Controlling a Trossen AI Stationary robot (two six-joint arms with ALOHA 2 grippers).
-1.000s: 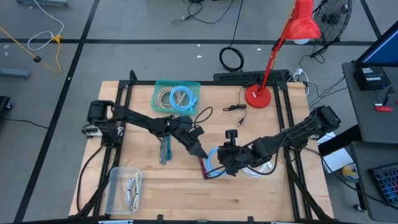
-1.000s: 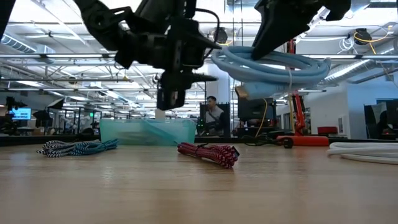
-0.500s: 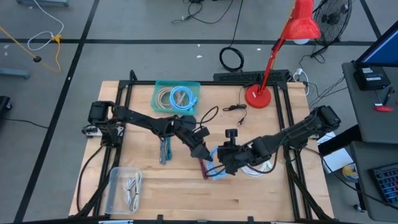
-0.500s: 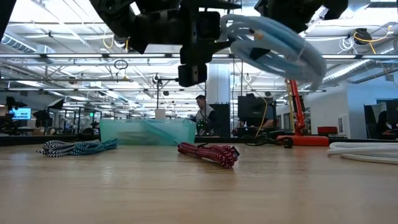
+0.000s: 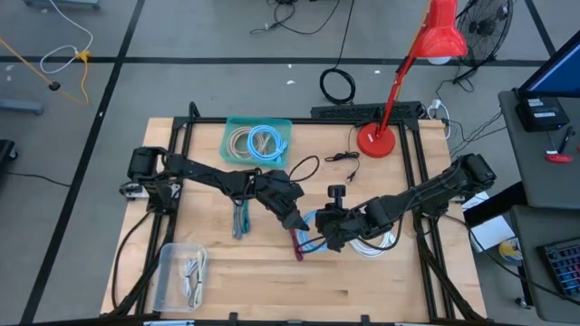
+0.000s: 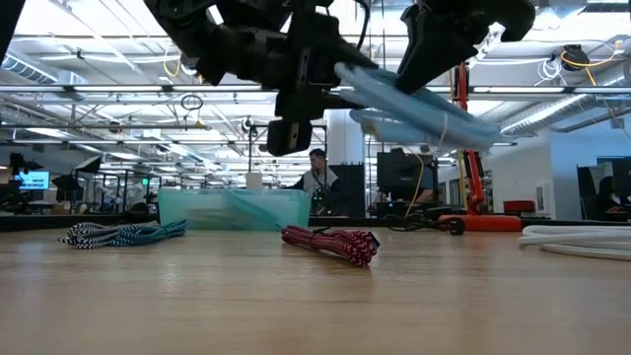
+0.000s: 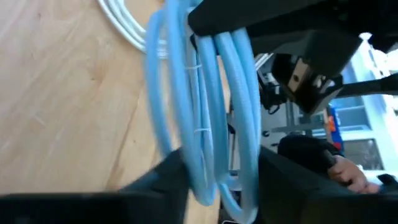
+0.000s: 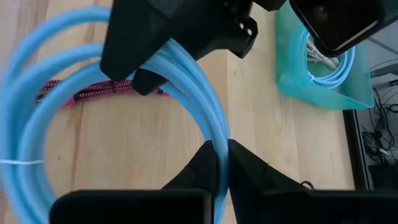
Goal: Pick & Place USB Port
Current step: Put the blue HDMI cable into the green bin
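On the wooden worktop (image 5: 254, 281), near its middle, we see a red cable (image 6: 330, 243) lying. Above it we see the right gripper (image 8: 219, 163) closed on a blue cable coil (image 8: 93, 56), held in the air. The left gripper (image 7: 217, 180) has its fingers around the same coil, half open.

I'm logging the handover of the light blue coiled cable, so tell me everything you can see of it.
The light blue cable is a smooth, rubbery-looking cord wound in several loops, bound by a thin white tie. It hangs in the air above the wooden table, over the red braided cable. The right hand is shut on one strand. The left hand reaches around the loops from the opposite side, with strands between its fingers. No plug end shows.
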